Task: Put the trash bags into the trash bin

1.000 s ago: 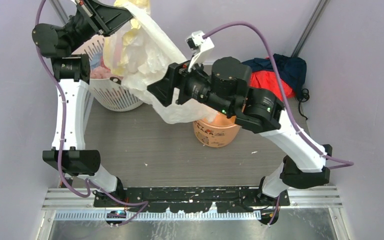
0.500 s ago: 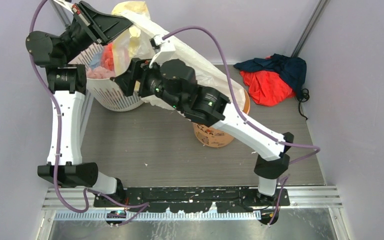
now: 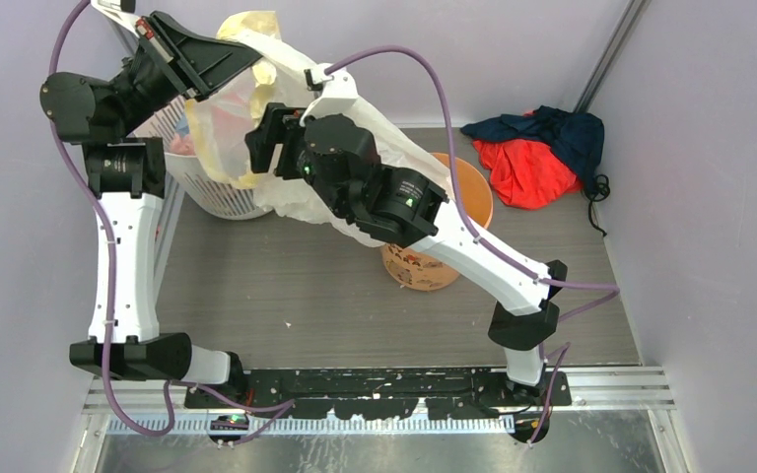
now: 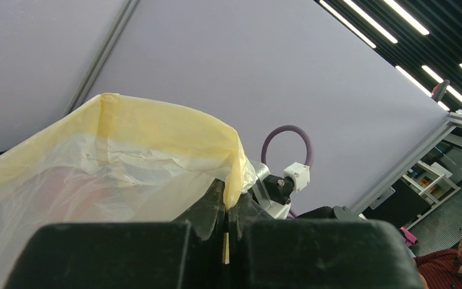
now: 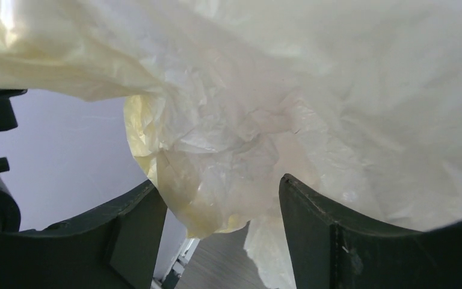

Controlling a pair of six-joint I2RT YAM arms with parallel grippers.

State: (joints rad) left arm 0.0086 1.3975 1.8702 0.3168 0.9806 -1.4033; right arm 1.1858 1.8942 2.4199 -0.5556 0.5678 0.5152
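Observation:
The trash bag (image 3: 394, 138), a thin pale-yellow film, hangs stretched from high at the back left down toward the trash bin (image 3: 432, 266), an orange bucket; its lower end lies at the bin's rim. My left gripper (image 3: 254, 49) is raised and shut on the bag's top edge; in the left wrist view (image 4: 225, 201) the yellow film (image 4: 126, 144) is pinched between the closed jaws. My right gripper (image 3: 259, 143) is open beside the bag's middle. In the right wrist view (image 5: 216, 208) a crumpled fold of the bag (image 5: 264, 102) sits between the spread fingers (image 5: 316, 223).
A white slotted basket (image 3: 212, 192) with coloured bundles stands at the back left, under the left gripper. A red and navy cloth heap (image 3: 537, 148) lies at the back right. Walls stand close on both sides.
My right arm has swung left and slightly down along the bag, from above the bin to beside the basket. The bin's rim is now uncovered. The left arm has drawn slightly back, still holding the bag.

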